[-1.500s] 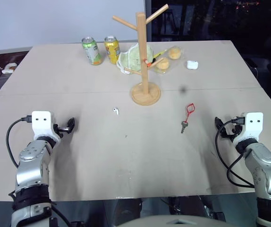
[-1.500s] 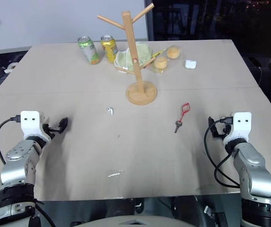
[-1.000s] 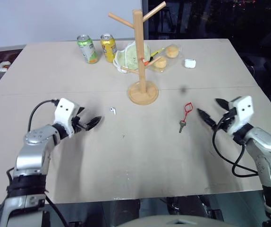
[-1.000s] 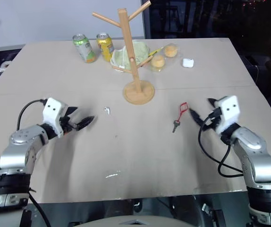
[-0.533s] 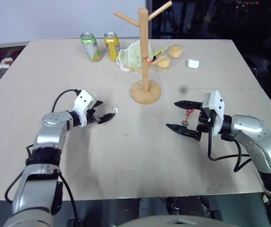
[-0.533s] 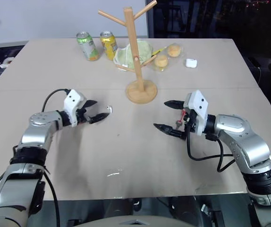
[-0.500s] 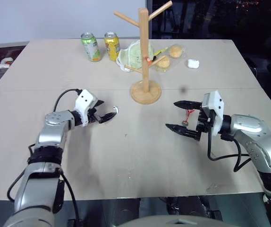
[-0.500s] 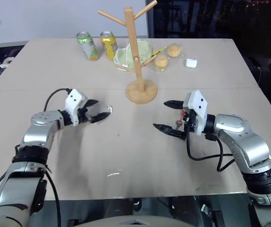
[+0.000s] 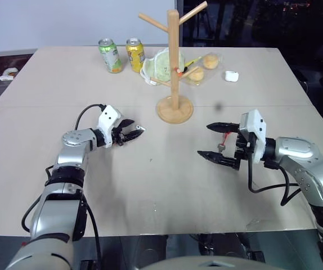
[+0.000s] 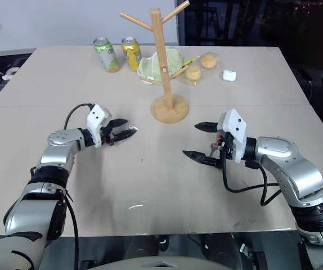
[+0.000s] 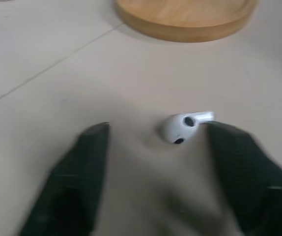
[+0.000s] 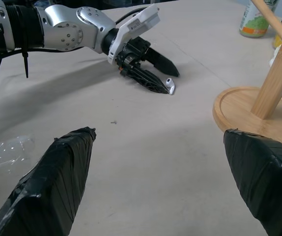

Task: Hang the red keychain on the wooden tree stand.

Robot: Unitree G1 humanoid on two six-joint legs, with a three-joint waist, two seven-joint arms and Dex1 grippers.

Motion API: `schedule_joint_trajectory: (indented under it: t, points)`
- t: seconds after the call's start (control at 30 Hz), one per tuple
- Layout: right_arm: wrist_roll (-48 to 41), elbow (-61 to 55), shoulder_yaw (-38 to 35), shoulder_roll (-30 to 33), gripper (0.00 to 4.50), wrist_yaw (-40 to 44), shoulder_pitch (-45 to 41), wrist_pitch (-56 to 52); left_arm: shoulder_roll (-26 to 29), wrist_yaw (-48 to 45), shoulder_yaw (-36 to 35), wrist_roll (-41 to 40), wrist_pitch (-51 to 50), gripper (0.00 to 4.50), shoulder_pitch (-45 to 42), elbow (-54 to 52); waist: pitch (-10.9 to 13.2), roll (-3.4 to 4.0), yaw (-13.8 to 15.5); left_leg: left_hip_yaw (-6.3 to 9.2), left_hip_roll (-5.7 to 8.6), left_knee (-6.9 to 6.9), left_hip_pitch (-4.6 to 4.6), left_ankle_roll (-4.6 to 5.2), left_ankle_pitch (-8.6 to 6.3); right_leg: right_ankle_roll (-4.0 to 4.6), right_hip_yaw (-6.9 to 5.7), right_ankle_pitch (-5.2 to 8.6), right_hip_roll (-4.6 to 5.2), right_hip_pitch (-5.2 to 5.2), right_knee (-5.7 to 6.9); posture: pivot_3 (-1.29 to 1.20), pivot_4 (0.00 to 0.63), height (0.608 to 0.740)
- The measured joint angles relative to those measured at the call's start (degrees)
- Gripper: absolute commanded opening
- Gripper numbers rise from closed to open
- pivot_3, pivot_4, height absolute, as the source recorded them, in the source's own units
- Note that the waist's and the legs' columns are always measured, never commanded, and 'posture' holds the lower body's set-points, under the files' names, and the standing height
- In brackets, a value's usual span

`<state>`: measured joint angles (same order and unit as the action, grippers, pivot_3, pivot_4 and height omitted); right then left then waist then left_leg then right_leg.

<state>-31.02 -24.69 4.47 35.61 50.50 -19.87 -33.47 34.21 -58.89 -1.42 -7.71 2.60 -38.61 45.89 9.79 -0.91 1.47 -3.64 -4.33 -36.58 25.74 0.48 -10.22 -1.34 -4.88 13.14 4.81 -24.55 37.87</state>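
The red keychain [image 9: 224, 134] lies flat on the table right of the wooden tree stand [image 9: 174, 62], its dark key [image 9: 220, 148] pointing toward me. My right gripper [image 9: 211, 140] hovers over it, open wide and pointing left, with one finger on each side; its body hides part of the cord. My left gripper [image 9: 135, 133] rests low on the table left of the stand's round base [image 11: 185, 17]. Its fingers [image 11: 89, 162] stand a little apart around a tiny white earbud [image 11: 183, 127], which touches one of them.
At the back of the table stand a green can [image 9: 110, 56] and a yellow can [image 9: 134, 54]. Behind the stand are a pale green bag [image 9: 160, 66], wrapped buns [image 9: 202, 66] and a small white case [image 9: 230, 76].
Both arms have reached in from the table's front corners. The right gripper swung left over the keychain. The left gripper slid right to the earbud and its fingers narrowed around it.
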Motion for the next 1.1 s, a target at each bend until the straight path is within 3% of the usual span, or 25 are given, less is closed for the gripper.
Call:
schedule_joint_trajectory:
  t: [0.1, 0.13, 0.43, 0.6, 0.73, 0.87, 1.1]
  points:
    - [0.1, 0.0, 0.0, 0.0, 4.50, -0.6, 0.4, 0.0, 0.0, 0.4, -0.3, 0.0, 0.0, 0.14, 0.0, 0.0, 0.0, 0.00, -0.4, 0.02, 0.00, 0.00, 0.00, 0.00, 0.00, 0.00, 0.00, 0.00, -0.01, 0.00, 0.01, 0.00, 0.150, 0.740]
    - [0.1, 0.0, -0.1, 0.0, 4.50, -0.7, 0.5, 0.0, 0.0, 0.4, -0.3, 0.1, 0.0, 0.05, 0.1, -0.2, 0.0, 0.00, -0.4, 0.01, 0.00, 0.00, 0.00, 0.00, 0.00, 0.00, 0.00, 0.00, -0.01, 0.00, 0.01, 0.00, 0.150, 0.740]
    - [0.0, 0.0, 0.0, 0.0, 4.50, -0.8, 0.3, 0.0, 0.0, 1.4, -0.9, -0.5, -2.2, 0.05, 1.7, -3.2, 0.0, -0.01, -0.6, 0.01, 0.00, 0.00, 0.00, 0.00, 0.00, -0.01, 0.00, 0.00, -0.01, 0.00, 0.01, 0.00, 0.150, 0.740]
    - [-0.9, -0.3, -0.1, 0.0, 4.50, -0.5, -1.8, -0.4, 1.4, 4.3, -5.6, -4.7, -11.6, 0.05, 6.7, -11.8, 0.1, -0.24, -1.3, 0.03, -0.10, 0.00, 0.01, 0.00, 0.00, -0.01, 0.04, -0.01, -0.11, -0.05, 0.04, 0.00, 0.150, 0.740]
    - [-3.1, -1.9, 0.2, -0.8, 4.50, -0.5, -5.3, -2.4, 4.4, 12.5, -14.0, -7.6, -16.8, 0.05, 11.0, -18.0, 0.2, -0.32, -2.0, 0.11, -0.24, 0.01, -0.02, -0.01, 0.00, 0.01, 0.00, -0.01, -0.24, -0.05, 0.08, 0.00, 0.150, 0.740]
    - [-4.3, -2.6, 1.9, -3.1, 4.50, -0.4, -9.4, -3.1, 6.9, 28.8, -23.3, -6.4, -15.4, 0.05, 12.9, -15.3, 0.2, -0.33, -2.2, 0.09, -0.27, 0.01, -0.05, -0.01, 0.00, 0.07, 0.01, -0.05, -0.25, -0.05, 0.07, 0.00, 0.150, 0.740]
    - [-4.3, -1.8, 4.4, -4.3, 4.50, 0.6, -12.8, -3.6, 7.6, 41.3, -27.5, -4.8, -13.7, 0.05, 14.5, -7.7, 0.1, -0.51, -0.8, 0.00, -0.21, 0.00, 0.00, -0.02, 0.00, 0.07, 0.00, -0.05, -0.15, -0.04, 0.00, 0.00, 0.150, 0.740]
